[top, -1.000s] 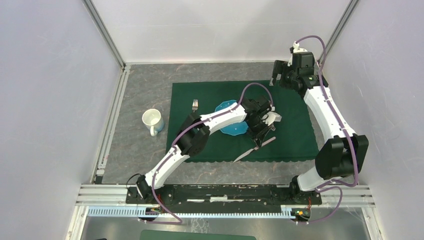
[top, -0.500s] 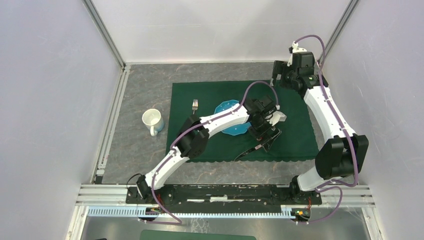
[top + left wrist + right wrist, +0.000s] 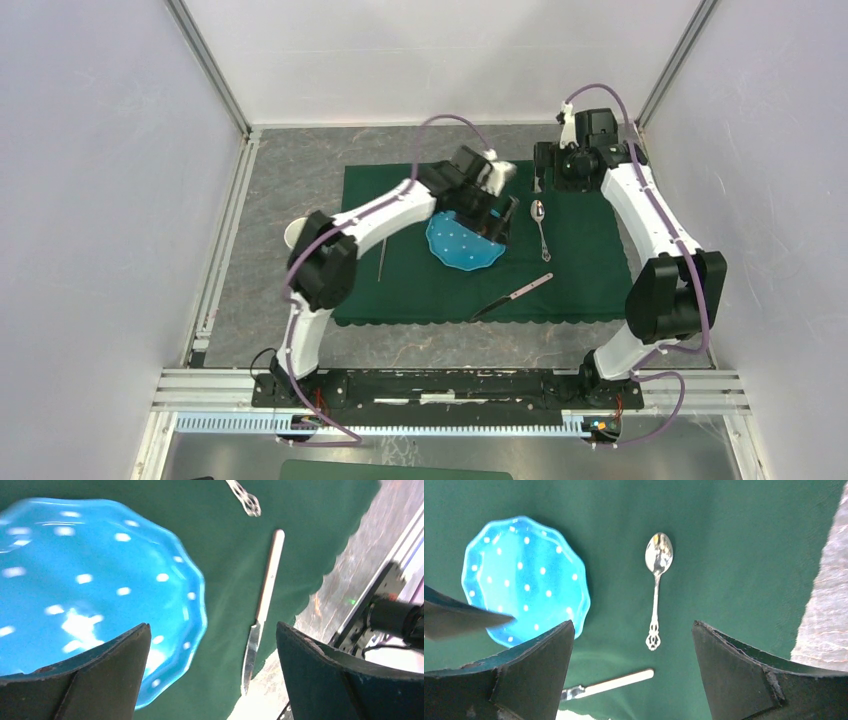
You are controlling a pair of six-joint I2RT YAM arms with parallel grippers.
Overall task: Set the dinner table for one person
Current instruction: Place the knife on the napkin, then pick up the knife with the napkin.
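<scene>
Left fingers (image 3: 107, 677) hung spread, empty, at blue plate (image 3: 465, 241) upper-right edge. Right fingers (image 3: 531, 672) spread, empty, near spoon (image 3: 541, 226). Knife (image 3: 512, 297) lay on green cloth (image 3: 590, 260), lower right.

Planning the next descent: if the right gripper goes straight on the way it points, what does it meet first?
Probably the spoon, lying on the green cloth almost centred ahead of the open right gripper; depth is unclear.
</scene>
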